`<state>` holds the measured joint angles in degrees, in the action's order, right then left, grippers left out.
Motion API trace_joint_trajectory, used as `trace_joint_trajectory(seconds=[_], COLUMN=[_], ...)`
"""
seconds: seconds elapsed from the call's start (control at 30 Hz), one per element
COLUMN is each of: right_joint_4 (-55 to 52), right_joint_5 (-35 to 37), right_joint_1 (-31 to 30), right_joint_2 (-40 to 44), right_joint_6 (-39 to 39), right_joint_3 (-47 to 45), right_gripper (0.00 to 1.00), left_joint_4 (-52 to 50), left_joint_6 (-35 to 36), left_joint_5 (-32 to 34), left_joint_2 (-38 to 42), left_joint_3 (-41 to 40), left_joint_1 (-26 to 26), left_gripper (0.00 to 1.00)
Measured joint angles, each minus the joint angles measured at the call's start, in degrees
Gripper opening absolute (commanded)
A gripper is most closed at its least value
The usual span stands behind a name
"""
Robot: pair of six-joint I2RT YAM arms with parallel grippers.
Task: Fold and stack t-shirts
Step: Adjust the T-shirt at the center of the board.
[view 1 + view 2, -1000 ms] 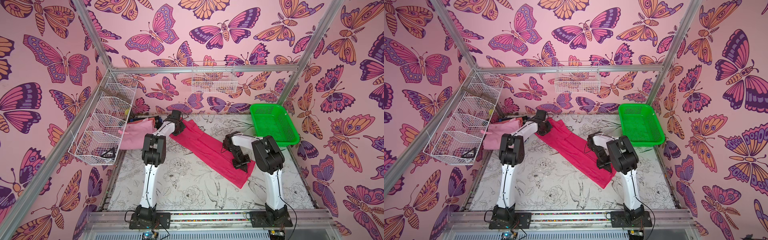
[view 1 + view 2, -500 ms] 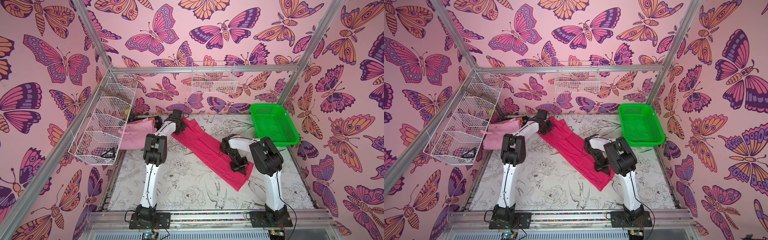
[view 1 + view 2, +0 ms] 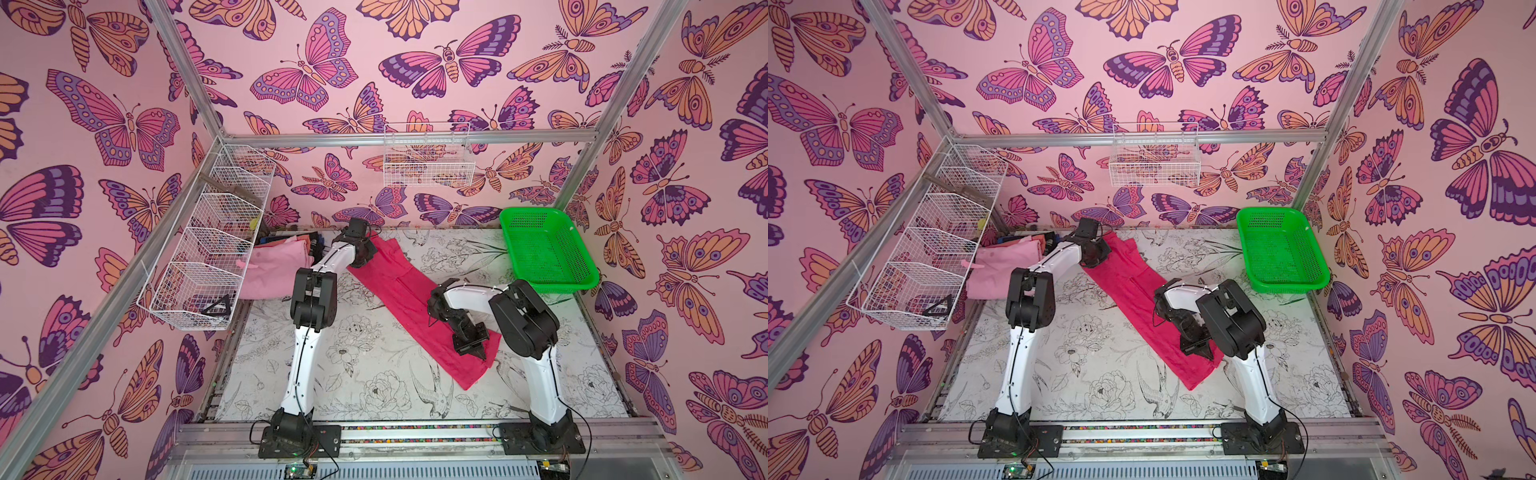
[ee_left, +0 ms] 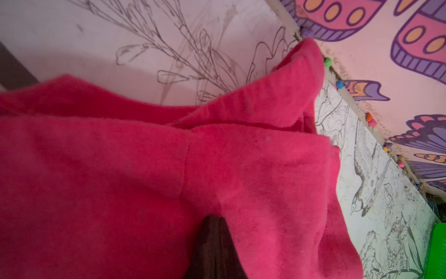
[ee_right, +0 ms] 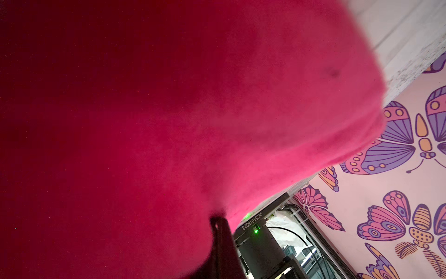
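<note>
A crimson t-shirt (image 3: 395, 286) (image 3: 1125, 291) lies folded into a long strip running diagonally across the table. My left gripper (image 3: 368, 255) (image 3: 1100, 254) is at the strip's far end near the back wall. In its wrist view the dark fingertips (image 4: 213, 218) are shut on the crimson t-shirt (image 4: 253, 169). My right gripper (image 3: 477, 351) (image 3: 1202, 351) is at the near end, shut (image 5: 217, 221) on the crimson t-shirt (image 5: 169, 120), which fills most of that view. A light pink t-shirt (image 3: 276, 272) (image 3: 998, 270) lies at the back left, with orange and dark cloth (image 3: 301, 240) behind it.
A green mesh basket (image 3: 552, 287) (image 3: 1289, 287) stands at the back right corner. White wire baskets (image 3: 208, 257) hang on the left wall and another wire basket (image 3: 428, 164) on the back wall. Both arm bases sit on the front rail (image 3: 415, 432).
The right gripper has shifted a little to the left and toward the front, taking the shirt's near end with it. The left gripper has barely moved.
</note>
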<state>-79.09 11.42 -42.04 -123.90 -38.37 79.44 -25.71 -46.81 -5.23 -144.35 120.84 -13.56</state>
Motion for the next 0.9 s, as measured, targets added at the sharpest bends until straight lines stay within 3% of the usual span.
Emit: trace_joint_trajectory(seconds=[0.9], right_joint_4=[-8.0], right_joint_5=[-8.9], right_joint_1=[-17.4], right_joint_2=[-4.1], right_joint_6=[-6.4], right_joint_3=[5.8], right_gripper=[0.00], left_joint_4=[0.8], left_joint_6=[-0.4], left_joint_5=[-4.2], left_joint_2=[-5.6], left_joint_3=[8.4], left_joint_1=[-3.2], left_gripper=[0.00])
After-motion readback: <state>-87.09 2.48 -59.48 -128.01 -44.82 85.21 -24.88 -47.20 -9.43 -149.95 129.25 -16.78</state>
